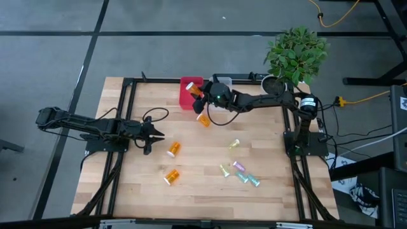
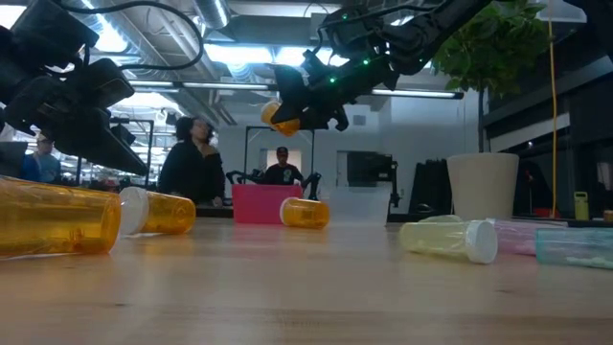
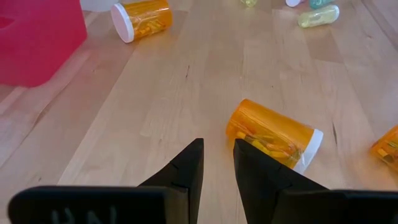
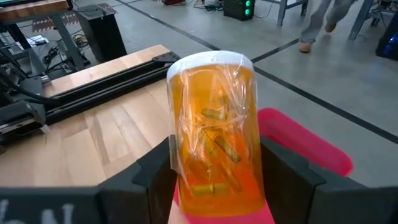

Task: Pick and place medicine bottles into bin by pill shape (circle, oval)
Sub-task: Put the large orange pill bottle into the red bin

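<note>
My right gripper (image 4: 217, 186) is shut on an orange medicine bottle (image 4: 214, 130) with a white cap, high over the red bin (image 1: 188, 92) at the table's far edge. Three more orange bottles (image 1: 203, 119) (image 1: 174, 149) (image 1: 172, 175) lie on their sides on the wood. Several pale vials (image 1: 238, 172) lie on their sides toward the near right. My left gripper (image 1: 152, 135) waits at the table's left, its fingers (image 3: 189, 171) a narrow gap apart and holding nothing, just short of an orange bottle (image 3: 273, 134). My right gripper pinches the orange bottle's body (image 4: 186, 168) between its two fingers (image 4: 283, 177), on opposite sides near the bottom end. The fingers come nearly level from the table's right and lie along the bottle. Its white cap (image 4: 208, 61) points away from the gripper. The bottle is lifted clear above the red bin (image 4: 305, 146).
A clear bin (image 1: 224, 81) stands right of the red one. A potted plant (image 1: 296, 51) stands at the far right corner. Black frame rails (image 1: 127, 114) run along the table's left and right sides. People show in the room beyond the table (image 2: 196, 158).
</note>
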Controlling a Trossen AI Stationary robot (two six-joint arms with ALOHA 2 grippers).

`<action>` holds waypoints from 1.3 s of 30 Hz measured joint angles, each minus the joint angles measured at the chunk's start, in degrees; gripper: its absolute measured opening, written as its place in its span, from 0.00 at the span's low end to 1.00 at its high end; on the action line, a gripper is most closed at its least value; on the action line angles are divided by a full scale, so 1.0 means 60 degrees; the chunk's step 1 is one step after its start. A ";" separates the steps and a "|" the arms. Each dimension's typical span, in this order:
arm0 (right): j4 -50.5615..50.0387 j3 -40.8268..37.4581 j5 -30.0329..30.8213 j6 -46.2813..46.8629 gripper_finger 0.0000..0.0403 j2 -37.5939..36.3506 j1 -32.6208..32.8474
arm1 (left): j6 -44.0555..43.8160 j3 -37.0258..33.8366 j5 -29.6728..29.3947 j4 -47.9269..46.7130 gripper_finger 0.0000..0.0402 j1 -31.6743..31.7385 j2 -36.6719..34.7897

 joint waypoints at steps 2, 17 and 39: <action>0.0068 -0.0004 -0.0004 -0.0004 0.53 0.0004 -0.0045 | 0.0000 0.0000 0.0000 0.0000 0.21 0.0001 0.0000; 0.0338 -0.0004 -0.0182 0.0015 0.62 0.0004 -0.0311 | -0.0004 0.0000 0.0004 -0.0004 0.21 0.0000 0.0000; -0.4652 0.0506 -0.2886 0.1046 0.52 0.0007 0.1172 | -0.0004 0.0000 0.0004 -0.0004 0.21 -0.0002 0.0000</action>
